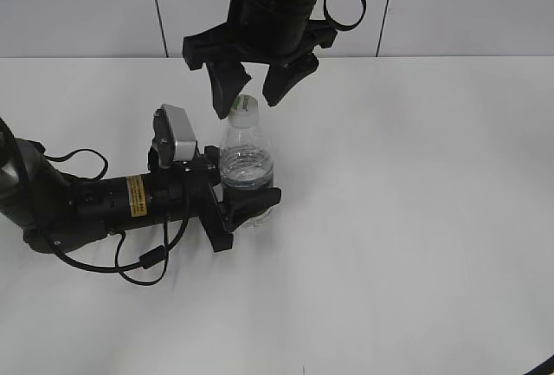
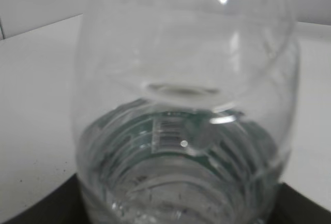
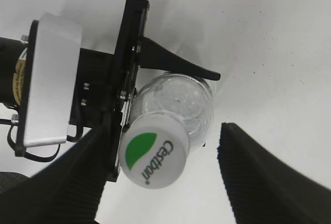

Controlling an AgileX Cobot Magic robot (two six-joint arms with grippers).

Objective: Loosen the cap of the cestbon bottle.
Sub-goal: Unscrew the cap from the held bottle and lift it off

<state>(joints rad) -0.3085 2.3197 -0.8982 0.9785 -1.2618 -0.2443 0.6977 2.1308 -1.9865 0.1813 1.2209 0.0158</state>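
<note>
Right wrist view: right end effector [image 3: 168,182] wide open, empty, its two ribbed fingers [image 3: 258,182] straddling the cap [image 3: 153,152] with clear gaps on both sides, not touching. Reads as lined up above the cap for a twist grip; closing not yet done. In the exterior view the right end effector [image 1: 254,89] hangs from above, tips level with the cap [image 1: 245,111].

Left end effector [image 1: 247,206] comes in low from the left, lying along the desk [image 1: 415,219], clamped around the lower body of the cestbon bottle [image 1: 247,167]. Probably there to hold the bottle upright and stop it spinning while the other arm turns the cap. Left wrist view is filled by the bottle wall [image 2: 181,105], very close and blurred; jaws barely seen at the bottom corners.

Bottle: small, clear plastic, water inside, standing near desk centre. Green label seen through the water in the left wrist view. Cap white, round, green leaf-shaped mark and "Cestbon" lettering on top, appears still seated on the neck.
</note>
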